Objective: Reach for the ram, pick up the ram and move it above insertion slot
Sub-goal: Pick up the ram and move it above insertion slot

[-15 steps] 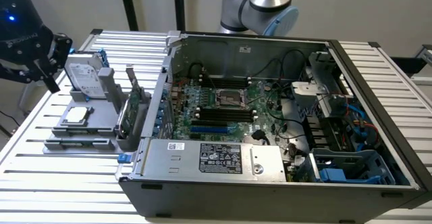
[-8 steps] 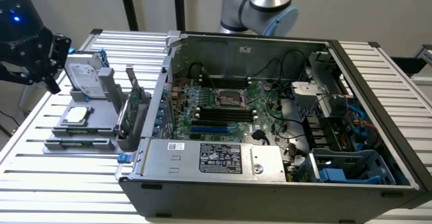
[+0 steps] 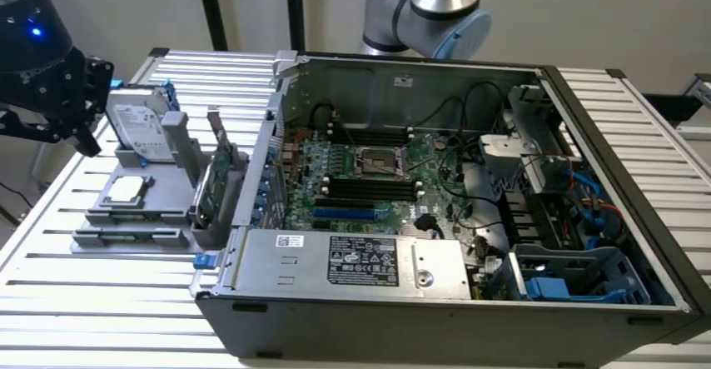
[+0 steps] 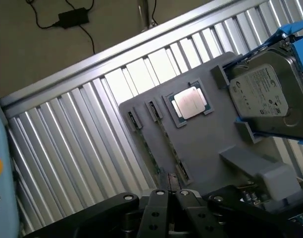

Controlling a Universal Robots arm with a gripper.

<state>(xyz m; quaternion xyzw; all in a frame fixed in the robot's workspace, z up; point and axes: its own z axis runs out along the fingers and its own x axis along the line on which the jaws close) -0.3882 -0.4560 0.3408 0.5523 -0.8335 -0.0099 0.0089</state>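
The ram [image 4: 174, 158] shows as a thin green edge standing in a clip slot of the grey holder [image 4: 201, 144], just ahead of my gripper [image 4: 170, 198]. In the exterior view it lies along the holder's near edge as a dark strip [image 3: 128, 235]. My black gripper [image 3: 50, 127] hangs above the table at the exterior view's left, beyond the holder and apart from it. Its fingers are shut, with nothing between them. The insertion slots [image 3: 372, 190] are black strips on the motherboard inside the open computer case [image 3: 444, 302].
The holder also carries a silver hard drive [image 3: 139, 123] in a blue bracket, a processor chip [image 3: 126, 188] and an upright green expansion card [image 3: 219, 177]. Cables and a drive cage [image 3: 555, 177] crowd the case at the exterior view's right. The table top [image 3: 100, 302] is ribbed aluminium.
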